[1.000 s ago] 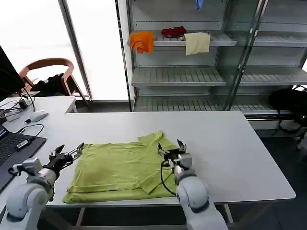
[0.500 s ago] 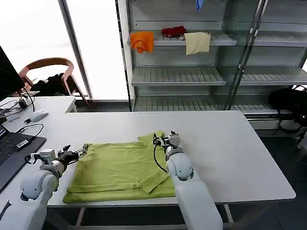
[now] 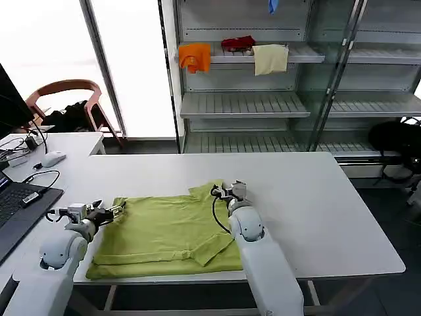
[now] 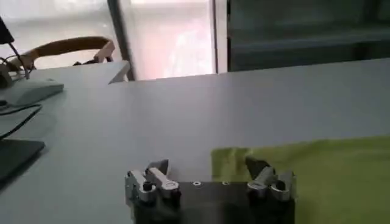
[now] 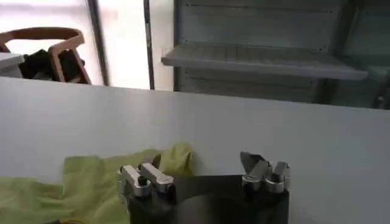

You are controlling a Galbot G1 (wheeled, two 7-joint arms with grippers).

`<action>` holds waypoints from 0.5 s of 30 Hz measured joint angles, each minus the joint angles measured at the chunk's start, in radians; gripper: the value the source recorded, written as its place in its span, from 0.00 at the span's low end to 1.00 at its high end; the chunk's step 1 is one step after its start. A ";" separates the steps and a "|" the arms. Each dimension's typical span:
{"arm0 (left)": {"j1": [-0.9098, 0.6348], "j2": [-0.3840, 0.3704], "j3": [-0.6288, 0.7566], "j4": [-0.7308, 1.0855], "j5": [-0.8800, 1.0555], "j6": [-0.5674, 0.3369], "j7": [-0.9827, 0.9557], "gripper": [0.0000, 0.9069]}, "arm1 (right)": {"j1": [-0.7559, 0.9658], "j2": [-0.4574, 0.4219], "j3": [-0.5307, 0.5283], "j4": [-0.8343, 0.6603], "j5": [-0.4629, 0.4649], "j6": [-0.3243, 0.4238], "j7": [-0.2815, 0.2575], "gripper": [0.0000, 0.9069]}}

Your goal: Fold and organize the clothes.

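Lying partly folded near the white desk's front edge, the thin lime yellow-green cotton T-shirt awaits further folds; left gripper and right gripper, both apart, seemingly flank its far corners.

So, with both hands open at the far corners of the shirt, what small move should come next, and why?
Probably lower both hands and close them on the fabric. The left hand and right hand sit open at the far corners of the shirt, which lies flat on the table, not yet gripped.
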 measured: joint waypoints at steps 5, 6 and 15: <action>-0.001 -0.003 0.011 0.001 0.016 -0.001 0.009 0.06 | 0.002 0.000 -0.007 -0.017 -0.018 0.001 -0.011 0.00; 0.000 -0.004 0.013 0.001 0.019 -0.001 0.011 0.03 | 0.002 0.000 -0.008 -0.019 -0.022 0.001 -0.013 0.00; 0.015 -0.005 0.013 -0.011 0.028 -0.002 0.032 0.01 | 0.003 0.000 -0.017 -0.028 -0.039 0.003 -0.032 0.00</action>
